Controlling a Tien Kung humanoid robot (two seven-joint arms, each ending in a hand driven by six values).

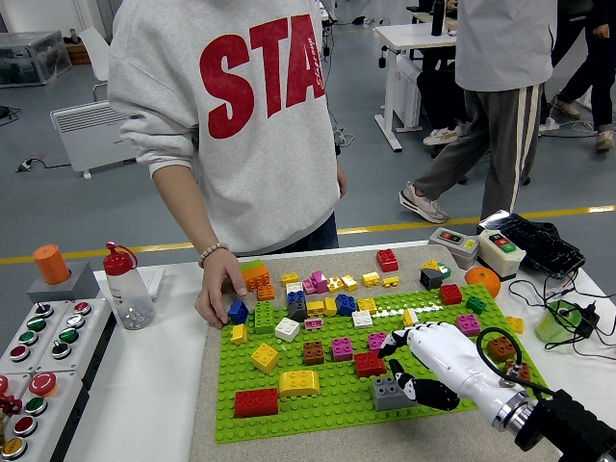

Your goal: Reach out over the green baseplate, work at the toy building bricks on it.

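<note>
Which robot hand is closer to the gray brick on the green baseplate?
Right. The right hand hovers directly beside the gray brick, its thumb next to it. The left hand is not in view.

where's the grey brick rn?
Head view: the grey brick sits on the green baseplate near its front edge, right of centre, just below the red brick and beside the right hand.

Single head view; high, near side; faces forward-down over table (144, 385).
</note>
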